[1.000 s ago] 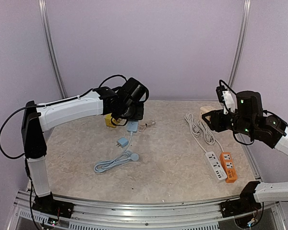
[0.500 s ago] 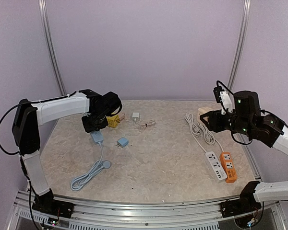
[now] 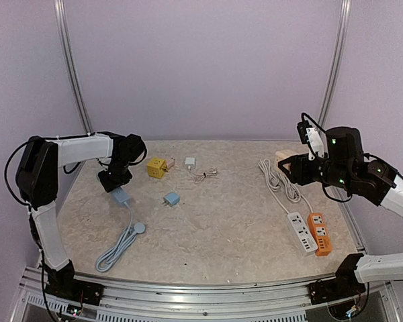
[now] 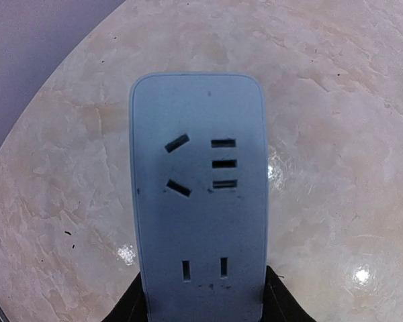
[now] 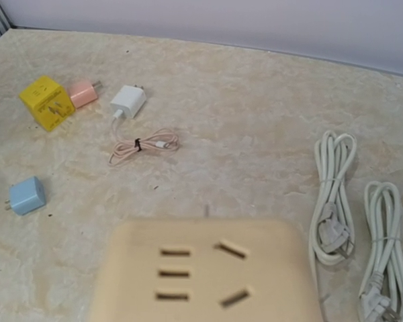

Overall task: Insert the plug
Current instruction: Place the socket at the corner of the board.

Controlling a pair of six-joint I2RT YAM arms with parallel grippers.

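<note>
4 pwr strips are counted in total. 1 light-blue strip is clamped at its near end by the L gripper, w/ a black finger seen at each side of it. The jaws are thus set narrow and closed on this strip, at the L side of the table; whether the strip touches the surface cannot be told. Its grey cable is laid on the table toward the near edge, and the plug end is lying just beside this cable. 1 beige strip is held in the air by the R gripper at the R side. The fingers themselves are not seen in the wrist view, but the strip sits at their place w/ the socket face toward the camera. 1 white strip and 1 orange strip are lying side by side, approx. touching, near the R front corner. 4 small plug pieces are lying loose at the back-middle of the table, none of them gripped: 1 yellow cube, 1 pink adapter just beside it, 1 white charger w/ 1 thin pink cord coiled near it, and 1 blue adapter apart from these, nearer to the front. 2 bundles of white cable are counted at the R: a first white bundle and a second white bundle, lying next to each other.
</note>
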